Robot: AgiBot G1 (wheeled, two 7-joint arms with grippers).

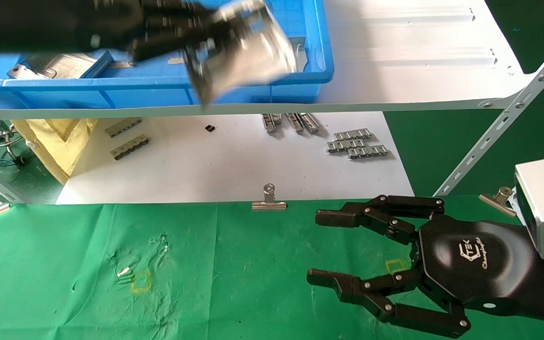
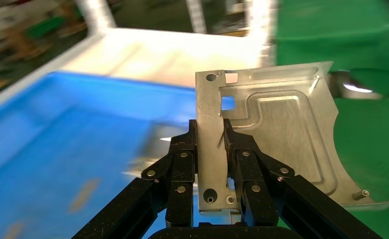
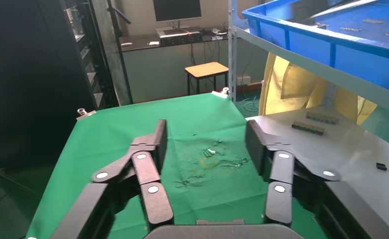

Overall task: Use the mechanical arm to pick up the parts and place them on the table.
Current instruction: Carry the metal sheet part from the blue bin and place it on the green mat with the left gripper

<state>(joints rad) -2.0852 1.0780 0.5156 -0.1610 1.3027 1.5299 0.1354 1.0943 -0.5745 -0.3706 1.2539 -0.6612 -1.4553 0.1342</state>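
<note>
metal part (image 2: 277, 139) clamped in left end effector (image 2: 213, 149)

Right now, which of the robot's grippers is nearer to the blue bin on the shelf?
Left. The left gripper is above the blue bin, shut on a metal part. The right gripper hovers open over the green table, below the shelf.

Silver stamped-metal part (image 2: 277, 134), glossy blue plastic bin (image 1: 253, 85), wrinkled green cloth table (image 1: 229, 264).

Silver-grey embossed sheet-metal plate (image 2: 282, 134), bright blue plastic bin (image 1: 317, 56), green wrinkled cloth table (image 1: 234, 269) (small yellow square marks).
</note>
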